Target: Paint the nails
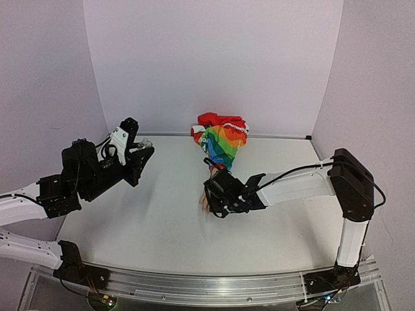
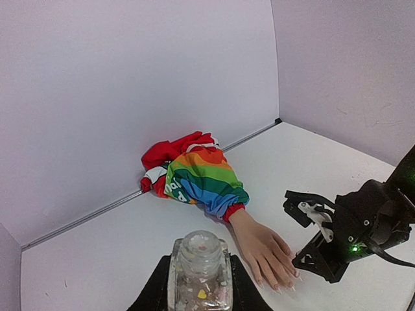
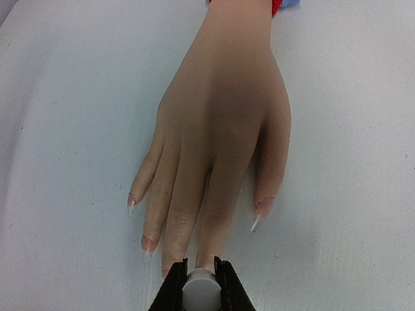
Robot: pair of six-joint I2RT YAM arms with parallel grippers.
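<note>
Looking down through the right wrist camera, I see the fake hand (image 3: 220,129) lying palm down on the white table (image 1: 149,220), its fingers spread slightly and pointing toward my camera. The nails (image 3: 263,207) are pale and glossy. Those of the thumb and the two outer fingers are in plain sight, while the tip of the finger next to the thumb is hidden behind my tool. My right gripper (image 3: 199,271) is pinched tight on a small pale grey round cap (image 3: 199,291), held just over that hidden fingertip; I cannot tell whether anything touches the nail. From the overhead view this gripper covers most of the fingers, and the rainbow sleeve (image 1: 220,139) trails from the wrist back to the rear wall. Off to the left, raised and well apart from the hand, my left gripper (image 2: 201,282) is clamped on a small clear bottle (image 2: 200,259), upright, with coloured flecks inside.
</note>
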